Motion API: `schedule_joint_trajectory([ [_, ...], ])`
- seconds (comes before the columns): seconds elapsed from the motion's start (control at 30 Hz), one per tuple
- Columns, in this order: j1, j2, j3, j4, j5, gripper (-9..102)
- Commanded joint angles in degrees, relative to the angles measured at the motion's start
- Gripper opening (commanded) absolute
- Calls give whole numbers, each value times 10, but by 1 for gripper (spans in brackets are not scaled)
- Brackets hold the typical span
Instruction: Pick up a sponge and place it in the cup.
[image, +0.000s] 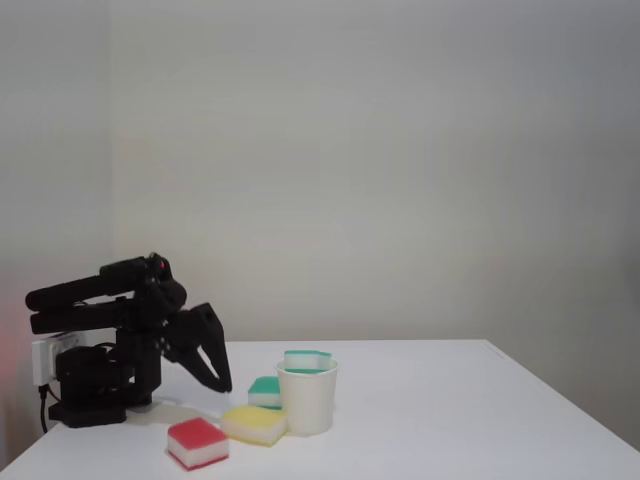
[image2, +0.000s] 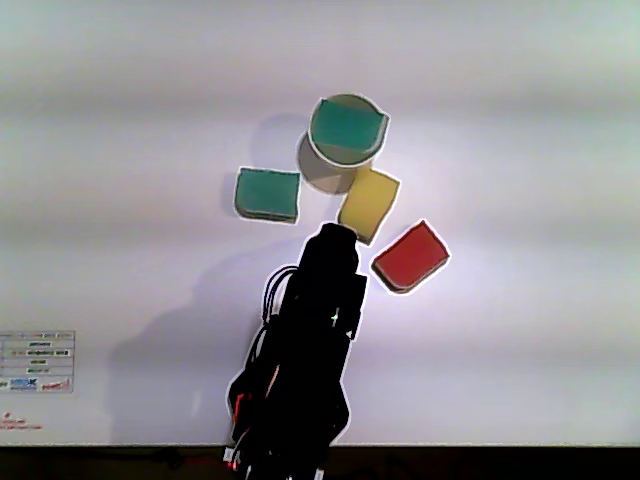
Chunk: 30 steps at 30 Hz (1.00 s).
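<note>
A teal-topped sponge (image: 307, 359) sits in the mouth of the white paper cup (image: 307, 402), sticking up above its rim. From above, this sponge (image2: 346, 128) fills the cup (image2: 376, 146). A second teal sponge (image: 265, 391) lies on the table behind and left of the cup, shown flat in the other view (image2: 268, 193). My gripper (image: 224, 385) points down at the table left of the cup, its fingertips together and nothing between them. In the other view the gripper (image2: 336, 232) ends just below the yellow sponge, apart from the cup.
A yellow sponge (image: 255, 424) lies against the cup's front left, and a red-topped sponge (image: 197, 442) lies nearer the front edge. From above, yellow (image2: 368, 203) and red (image2: 410, 257) lie right of the arm (image2: 310, 340). The arm's base (image: 90, 385) stands at the far left.
</note>
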Motion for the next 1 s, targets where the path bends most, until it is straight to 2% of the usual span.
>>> schedule_joint_trajectory([
  [0.0, 2, 11, -3, 17, -12, 0],
  [0.33, 2, 11, -3, 156, -13, 0],
  [0.47, 2, 11, -3, 186, -13, 0],
  [0.97, -67, 11, -3, 189, -5, 0],
])
